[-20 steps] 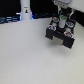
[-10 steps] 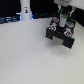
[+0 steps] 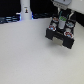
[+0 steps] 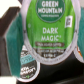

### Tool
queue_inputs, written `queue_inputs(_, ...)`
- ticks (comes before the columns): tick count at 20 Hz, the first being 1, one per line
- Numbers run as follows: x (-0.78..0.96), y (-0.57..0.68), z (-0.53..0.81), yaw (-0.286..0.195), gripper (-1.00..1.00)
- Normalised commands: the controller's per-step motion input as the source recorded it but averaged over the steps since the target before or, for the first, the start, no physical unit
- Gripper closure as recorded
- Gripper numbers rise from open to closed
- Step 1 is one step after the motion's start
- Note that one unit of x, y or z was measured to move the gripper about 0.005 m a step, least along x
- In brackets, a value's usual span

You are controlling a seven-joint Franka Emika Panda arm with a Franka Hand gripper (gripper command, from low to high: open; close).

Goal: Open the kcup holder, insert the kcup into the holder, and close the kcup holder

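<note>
In the exterior view the black kcup holder (image 3: 59, 34) stands at the right, with several pods showing on its top. My gripper (image 3: 61, 15) hangs straight down over its back part, right at the pods. The wrist view is almost filled by the kcup (image 4: 47, 30), seen from above: a green lid printed with white lettering and a white rim. Dark fingers (image 4: 9, 35) press against its two sides, so the gripper is shut on it. I cannot tell whether the pod rests in a slot or hangs just above one.
Another pod with a dark lid (image 4: 27, 67) sits close beside the held one. A reddish-lidded pod (image 3: 70, 23) is on the holder's far right. A white bottle-like object (image 3: 25, 10) stands at the back of the pale table (image 3: 25, 55).
</note>
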Motion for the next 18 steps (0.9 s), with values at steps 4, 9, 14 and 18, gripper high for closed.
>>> queue_inputs(4,0.06,-0.07,0.21,-0.009,1.00)
queue_inputs(9,0.03,0.08,-0.24,0.022,1.00)
queue_inputs(14,0.02,0.07,-0.22,0.026,1.00)
queue_inputs(18,0.06,0.14,-0.14,0.039,1.00)
